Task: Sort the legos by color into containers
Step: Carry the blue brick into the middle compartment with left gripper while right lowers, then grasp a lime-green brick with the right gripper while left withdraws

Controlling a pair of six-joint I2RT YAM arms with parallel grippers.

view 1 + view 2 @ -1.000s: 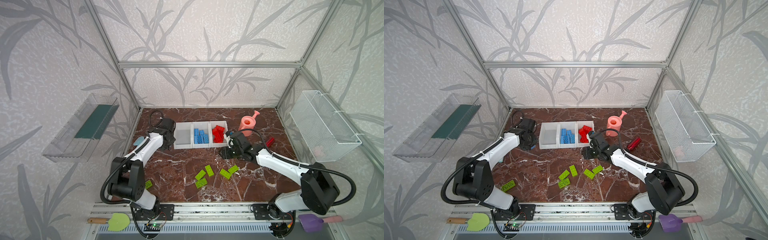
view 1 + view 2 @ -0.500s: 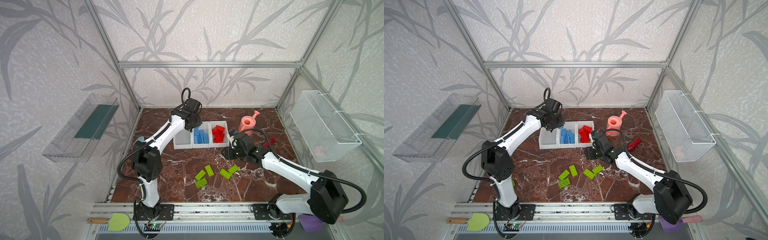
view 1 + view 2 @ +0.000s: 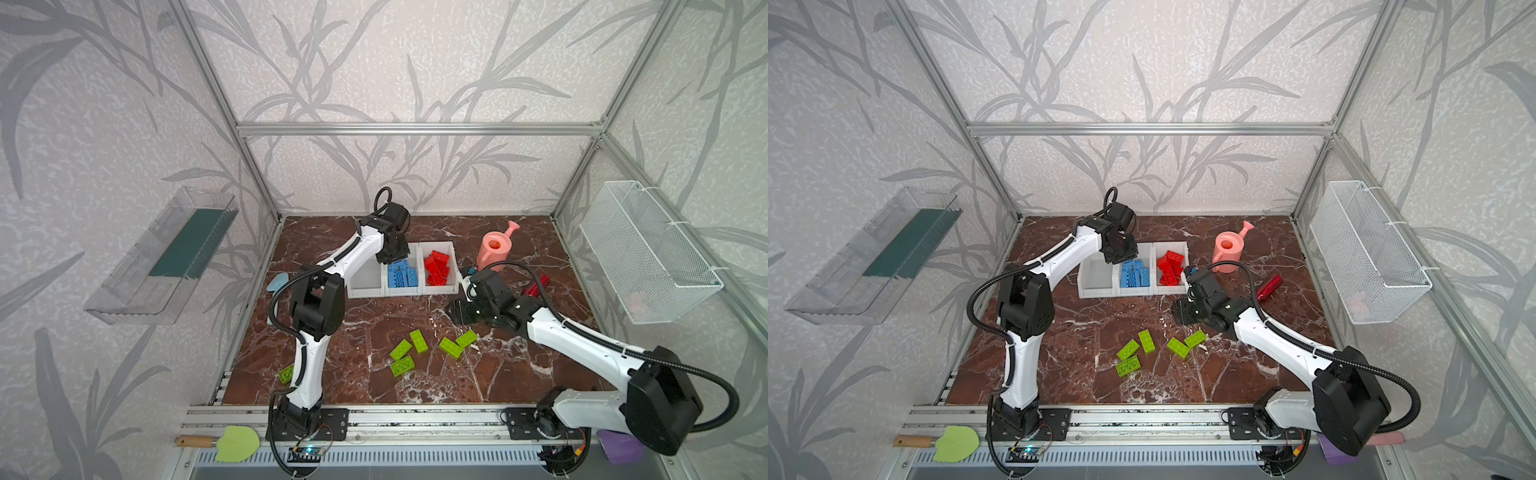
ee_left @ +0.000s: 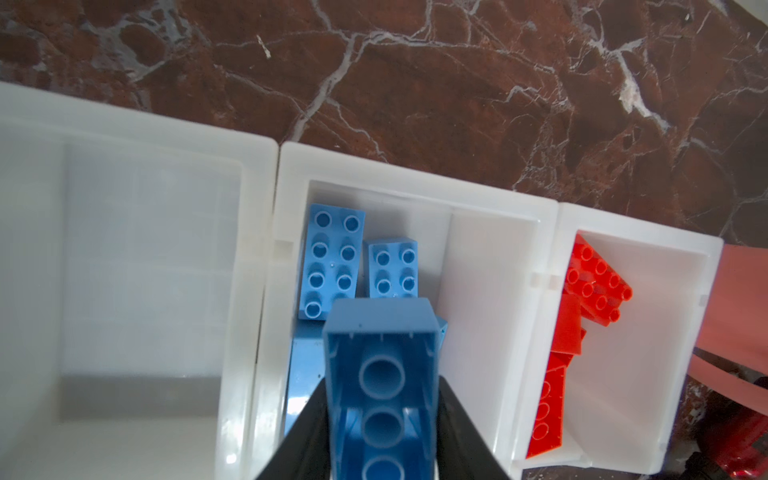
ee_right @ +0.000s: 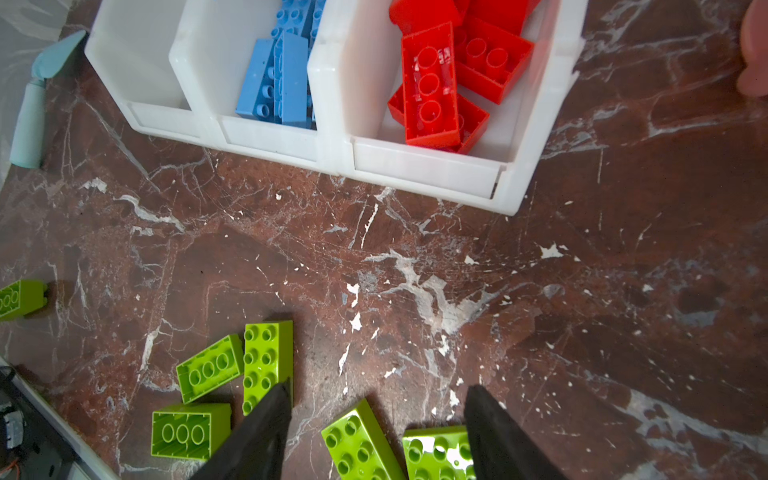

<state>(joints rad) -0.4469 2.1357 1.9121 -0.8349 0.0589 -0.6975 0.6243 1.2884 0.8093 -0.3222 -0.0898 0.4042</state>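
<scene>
Marble [image 4: 457,83]; left jaws around blue lego [image 4: 382,374]

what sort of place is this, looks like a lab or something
Probably a robot test cell: two arms bolted to a front rail, an aluminium frame around wallpapered panels, and toy bricks staged near white bins.

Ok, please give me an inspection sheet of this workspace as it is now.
Surface: marble tabletop, white scuffs.
Job's things: three joined white bins; left bin empty, middle holds blue bricks, right holds red bricks; six green bricks lie on the table.
Clutter: pink watering can, dark red piece, light blue tool.
Hands: left hand shut on a blue brick above the middle bin; right hand open, empty, above green bricks.
Cables: black cable loops on both arms.
Surroundings: clear wall tray, wire basket, green spatula on the front rail.
</scene>
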